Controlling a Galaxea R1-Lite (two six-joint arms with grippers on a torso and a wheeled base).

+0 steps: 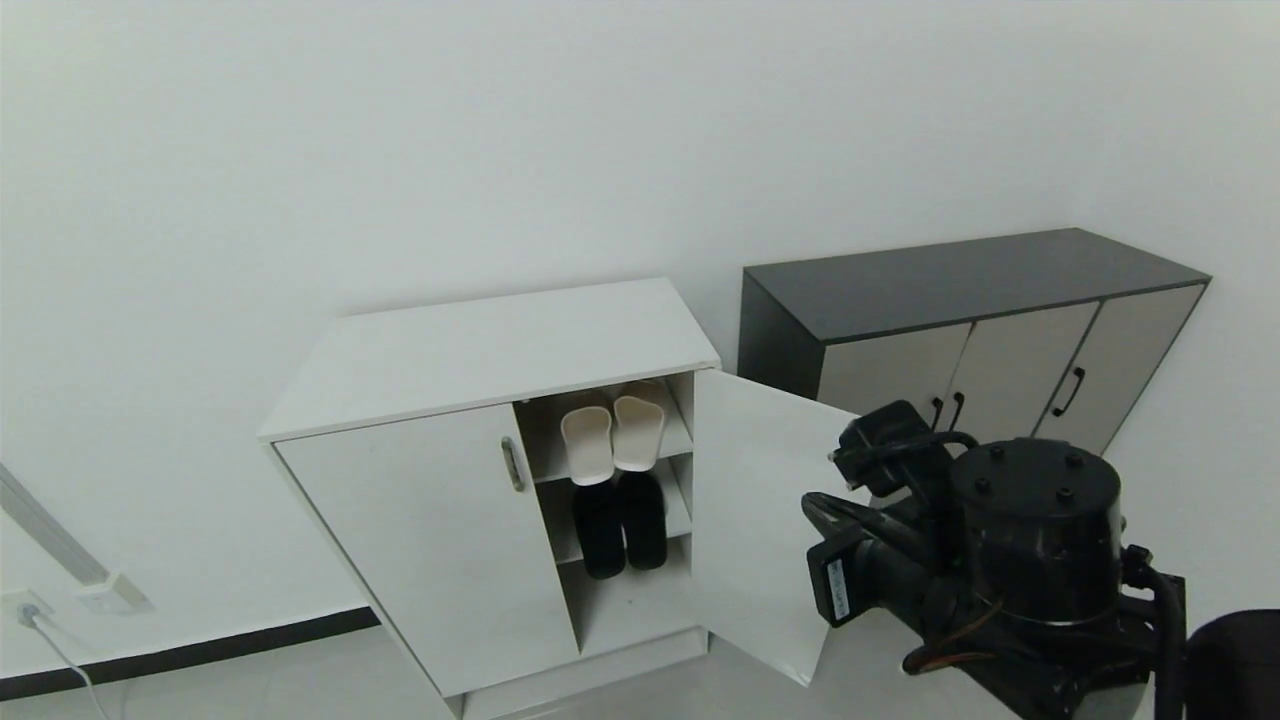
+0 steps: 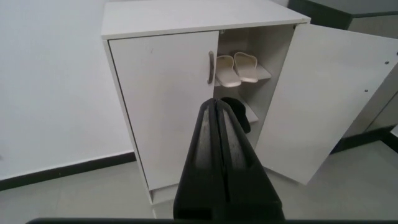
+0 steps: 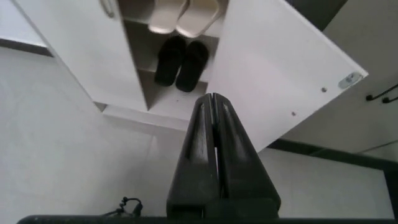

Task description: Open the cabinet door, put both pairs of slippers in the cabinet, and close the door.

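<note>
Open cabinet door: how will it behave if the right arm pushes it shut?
Likely swings easily: the door is a thin flat panel hinged at the cabinet side. Probably stiff, not floppy, as its face looks flat. Its smooth face may let the right gripper, jaws shut, slide along it.

readable text: none is showing | sticker (image 1: 838, 585): white, is sitting on the right arm (image 1: 893, 562), its print is coming out too small to read | cabinet (image 1: 480, 350): is bearing no mark that can be read
</note>
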